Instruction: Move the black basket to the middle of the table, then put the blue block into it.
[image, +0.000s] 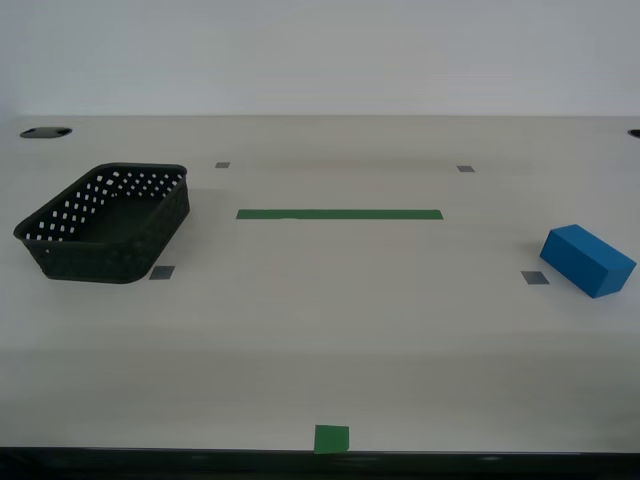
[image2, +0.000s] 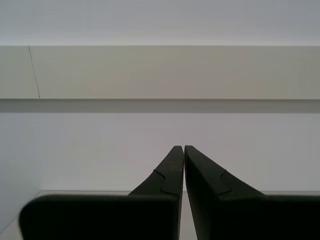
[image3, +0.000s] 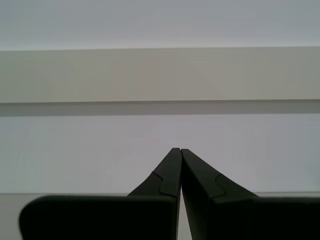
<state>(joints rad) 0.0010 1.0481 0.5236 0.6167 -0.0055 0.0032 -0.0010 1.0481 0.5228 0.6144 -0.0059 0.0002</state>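
The black basket (image: 105, 222) stands empty on the table (image: 320, 330) at the exterior view's left. The blue block (image: 588, 260) lies on the table at the exterior view's far right. Neither arm shows in the exterior view. My first gripper (image3: 179, 150) is shut and empty, pointing at a pale wall. My second gripper (image2: 183, 147) is also shut and empty, facing the same kind of wall. Neither wrist view shows the basket or the block.
A long green tape strip (image: 339, 214) runs across the table's middle. A green square (image: 331, 438) sits at the front edge. Small grey squares (image: 534, 277) mark the table beside the block and the basket. A dark hole (image: 45, 132) lies at the far left corner.
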